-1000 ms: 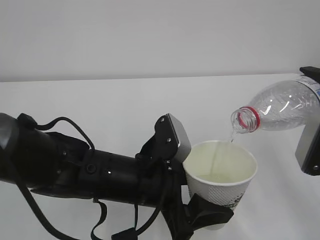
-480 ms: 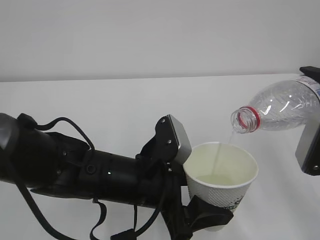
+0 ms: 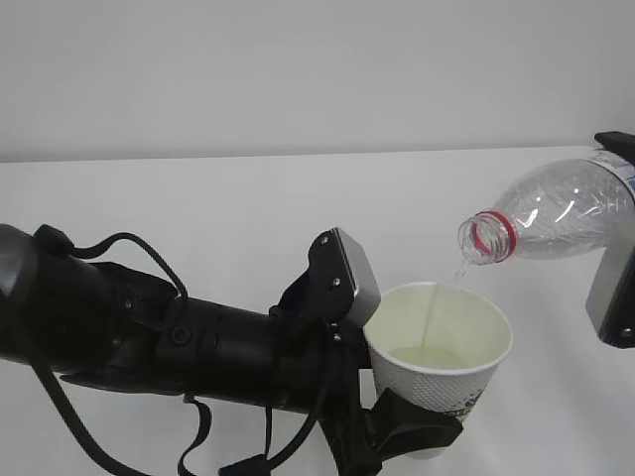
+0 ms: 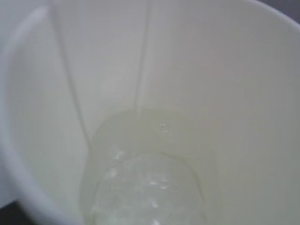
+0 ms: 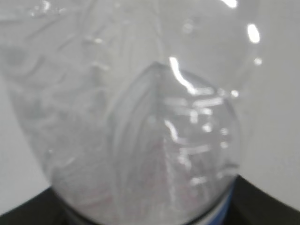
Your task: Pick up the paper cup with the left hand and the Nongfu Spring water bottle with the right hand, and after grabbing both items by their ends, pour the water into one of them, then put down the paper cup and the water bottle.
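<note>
My left gripper is shut on the lower part of the white paper cup, which stands upright at the bottom centre of the exterior view. The clear Nongfu Spring water bottle hangs tilted, its red-ringed mouth above the cup's far rim. My right gripper is shut on the bottle's far end at the right edge. A thin stream of water falls into the cup. The left wrist view looks into the cup, where water pools at the bottom. The bottle fills the right wrist view.
The white table stretches back to a pale wall. My bulky left arm, with its looping cables, lies across the lower left of the exterior view.
Water keeps running from the bottle into the cup, and the pool in the cup looks slightly fuller. Neither arm has visibly moved.
</note>
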Robot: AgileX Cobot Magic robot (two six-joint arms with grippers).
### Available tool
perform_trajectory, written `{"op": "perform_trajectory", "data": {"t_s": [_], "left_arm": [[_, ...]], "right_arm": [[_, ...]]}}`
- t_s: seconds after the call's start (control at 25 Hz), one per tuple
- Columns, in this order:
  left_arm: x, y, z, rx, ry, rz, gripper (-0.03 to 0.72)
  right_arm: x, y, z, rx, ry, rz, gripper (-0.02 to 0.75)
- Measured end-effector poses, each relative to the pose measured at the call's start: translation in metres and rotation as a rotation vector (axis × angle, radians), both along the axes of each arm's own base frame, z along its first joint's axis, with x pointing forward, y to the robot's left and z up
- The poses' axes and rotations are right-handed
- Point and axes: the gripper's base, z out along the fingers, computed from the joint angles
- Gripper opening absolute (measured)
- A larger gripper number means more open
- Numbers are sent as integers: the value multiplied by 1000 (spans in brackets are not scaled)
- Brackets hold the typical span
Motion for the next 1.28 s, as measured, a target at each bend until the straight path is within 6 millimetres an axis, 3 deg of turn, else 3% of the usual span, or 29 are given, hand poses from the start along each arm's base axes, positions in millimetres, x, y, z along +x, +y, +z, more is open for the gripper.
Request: {"op": "perform_trajectory", "data": {"t_s": [1.28], "left_arm": [[0, 0, 0, 1, -3, -4, 526]], "right_arm": [[0, 0, 0, 0, -2, 0, 424]]}}
